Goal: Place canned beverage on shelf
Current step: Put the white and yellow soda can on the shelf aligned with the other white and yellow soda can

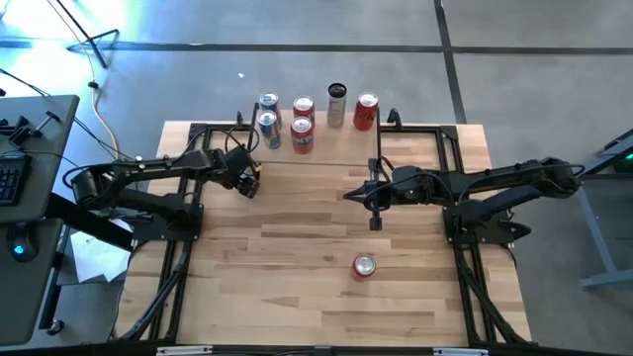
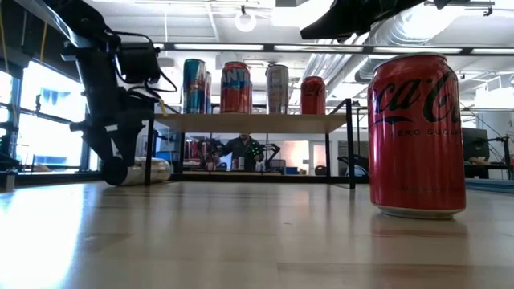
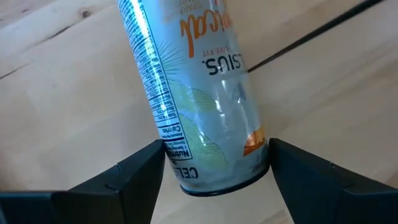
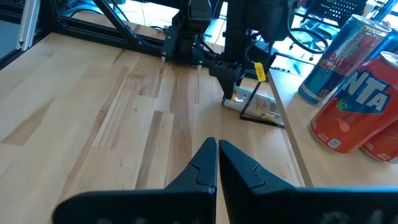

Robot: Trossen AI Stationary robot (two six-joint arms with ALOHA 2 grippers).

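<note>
A silver canned beverage (image 3: 199, 93) lies on its side on the table by the shelf's left front leg (image 3: 311, 34); the right wrist view also shows the can (image 4: 258, 107). My left gripper (image 3: 216, 155) points steeply down over it, open, with one finger on each side of the can's end. The shelf (image 2: 249, 122), a light wooden top on thin black legs, stands at the table's far edge and carries several upright cans (image 1: 302, 124). My right gripper (image 4: 217, 152) hangs shut above the table's middle, holding nothing. My left gripper comes from above and straddles the lying can's end (image 3: 214, 177), its fingers (image 3: 146, 165) lying across the can. The can rests on the table. Whether the fingers touch its wall, I cannot tell.
A red cola can (image 1: 364, 266) stands upright on the table toward the near edge, right of centre, close in front of the low camera (image 2: 416, 136). Black frame rails (image 1: 173, 267) run along both sides of the table. Bare wood lies between the arms.
</note>
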